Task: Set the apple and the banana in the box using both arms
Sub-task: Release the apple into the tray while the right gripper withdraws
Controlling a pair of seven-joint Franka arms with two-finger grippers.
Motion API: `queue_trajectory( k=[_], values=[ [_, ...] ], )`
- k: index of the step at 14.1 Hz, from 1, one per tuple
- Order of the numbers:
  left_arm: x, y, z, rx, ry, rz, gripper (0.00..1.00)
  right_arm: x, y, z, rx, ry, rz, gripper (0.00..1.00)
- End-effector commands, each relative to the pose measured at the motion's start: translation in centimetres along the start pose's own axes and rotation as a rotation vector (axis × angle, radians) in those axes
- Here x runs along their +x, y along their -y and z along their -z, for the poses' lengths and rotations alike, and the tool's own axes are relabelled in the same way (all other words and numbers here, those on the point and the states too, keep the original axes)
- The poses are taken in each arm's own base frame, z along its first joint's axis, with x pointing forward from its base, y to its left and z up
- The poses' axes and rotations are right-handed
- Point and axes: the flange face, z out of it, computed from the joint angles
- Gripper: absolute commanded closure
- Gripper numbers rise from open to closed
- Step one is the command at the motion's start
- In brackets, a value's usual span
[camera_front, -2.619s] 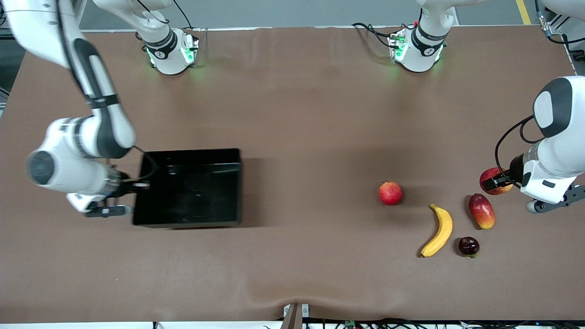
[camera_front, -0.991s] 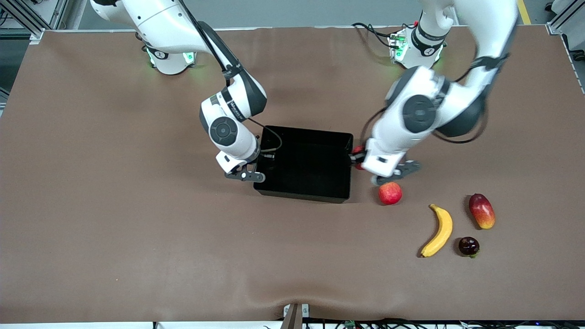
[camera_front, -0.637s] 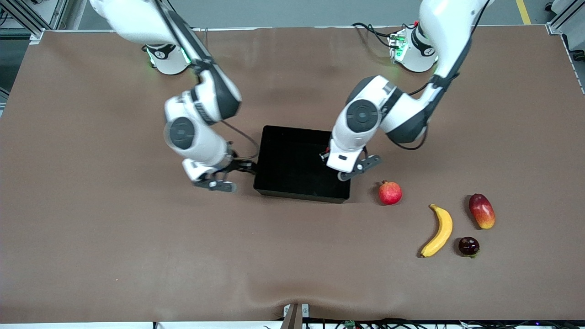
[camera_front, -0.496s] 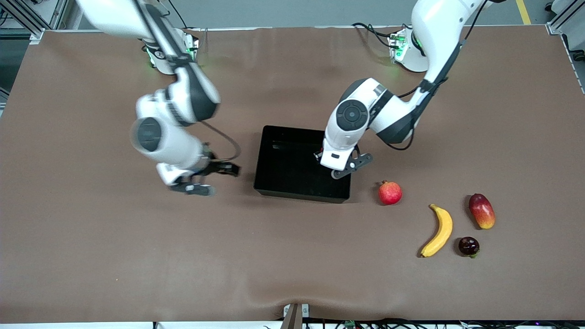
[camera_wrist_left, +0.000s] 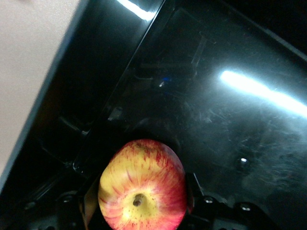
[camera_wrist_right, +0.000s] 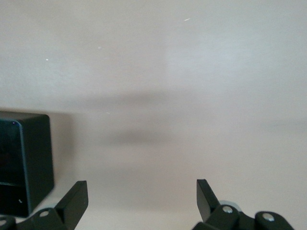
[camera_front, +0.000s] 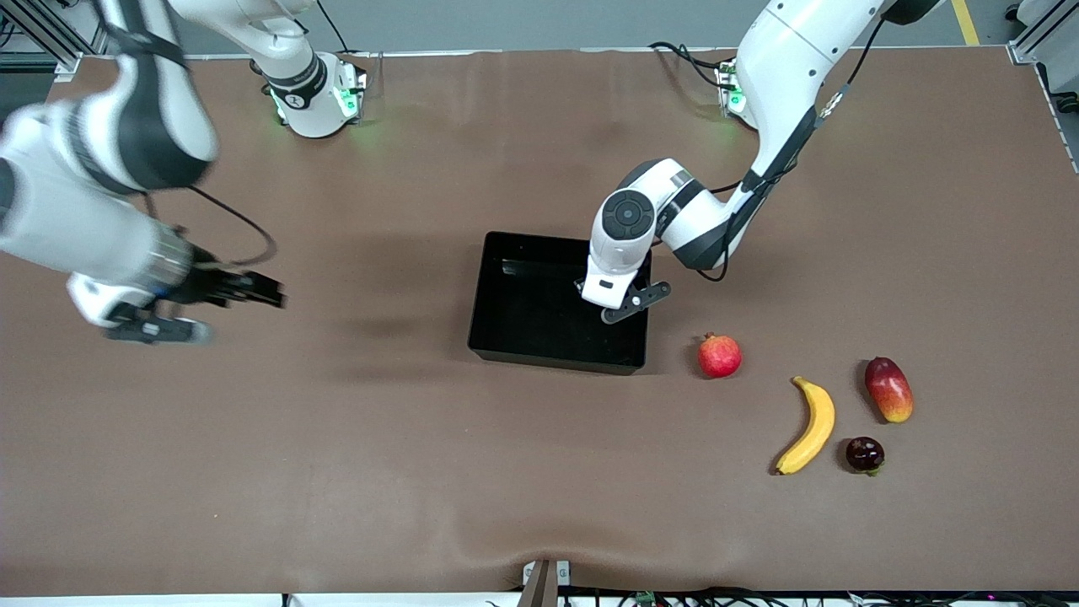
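The apple (camera_wrist_left: 141,184), red with yellow streaks, sits between the fingers of my left gripper (camera_wrist_left: 141,191). The gripper is shut on it, low inside the black box (camera_wrist_left: 230,120). In the front view the left gripper (camera_front: 583,291) is over the part of the box (camera_front: 552,358) toward the left arm's end, and the wrist hides the apple. The banana (camera_front: 809,426) lies on the table toward the left arm's end, nearer the camera than the box. My right gripper (camera_front: 268,295) is open and empty over bare table, well away from the box toward the right arm's end. It also shows in the right wrist view (camera_wrist_right: 141,189).
A deep-red pomegranate (camera_front: 719,355) lies beside the box toward the left arm's end. A red-yellow mango (camera_front: 888,389) and a small dark fruit (camera_front: 864,453) lie by the banana. A corner of the box (camera_wrist_right: 24,158) shows in the right wrist view.
The right gripper has left the box's side and swung away toward the right arm's end. The left gripper has moved the apple in over the box. The box has moved toward the left arm's end, to the middle of the table.
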Motion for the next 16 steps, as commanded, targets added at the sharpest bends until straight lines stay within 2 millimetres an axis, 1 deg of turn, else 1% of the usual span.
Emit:
queue_trajectory(
  k=[1,2,3,4,5,6,7,8,9,10,11,12,13,14,15,16],
  values=[
    [0.5,-0.1,0.8,-0.013,-0.047,0.003,0.0,-2.5,-3.3,4.3,-0.015,-0.014,0.011,0.0],
    [0.7,-0.3,2.0,-0.022,-0.059,0.006,0.0,-2.9,-3.6,5.9,-0.027,-0.01,0.005,0.0],
    [1.2,-0.4,4.3,-0.026,-0.081,0.013,0.0,-3.2,-3.9,7.7,-0.043,-0.005,-0.001,0.0],
    [2.0,0.0,7.9,-0.008,-0.107,0.023,0.0,-3.4,-3.9,9.7,-0.062,-0.003,0.0,0.0],
    [2.9,0.2,11.8,0.009,-0.13,0.038,0.0,-3.8,-4.0,11.1,-0.088,0.003,0.001,0.0],
    [4.1,0.5,15.4,0.023,-0.146,0.05,0.0,-4.2,-4.1,12.2,-0.104,0.012,-0.023,0.0],
    [5.4,1.0,18.1,0.04,-0.152,0.033,0.0,-4.7,-4.1,12.9,-0.106,0.029,-0.059,0.0],
    [7.2,2.0,20.1,0.06,-0.149,-0.008,0.0,-5.2,-4.0,13.4,-0.107,0.041,-0.088,0.0],
    [9.5,3.6,21.4,0.074,-0.144,-0.049,0.0,-6.0,-3.9,14.4,-0.11,0.027,-0.09,0.0],
    [12.3,5.9,22.0,0.079,-0.138,-0.084,0.0,-6.4,-3.9,15.1,-0.118,0.014,-0.091,0.0],
    [14.8,8.1,22.0,0.086,-0.126,-0.102,0.0,-6.5,-3.9,15.3,-0.132,0.011,-0.089,0.0],
    [17.0,9.9,21.2,0.093,-0.107,-0.11,0.0,-6.6,-3.8,15.6,-0.135,0.003,-0.087,0.0],
    [18.8,11.2,19.5,0.112,-0.09,-0.111,0.0,-6.6,-3.7,15.8,-0.133,-0.004,-0.085,0.0],
    [21.1,12.8,17.7,0.134,-0.082,-0.107,0.0,-6.6,-3.6,16.2,-0.133,-0.018,-0.078,0.0],
    [23.5,14.5,15.6,0.178,-0.103,-0.119,0.0,-6.5,-3.6,16.7,-0.134,-0.03,-0.073,0.0],
    [25.2,15.6,13.9,0.21,-0.124,-0.15,0.0,-6.4,-3.6,16.8,-0.135,-0.031,-0.068,0.0]
  ],
)
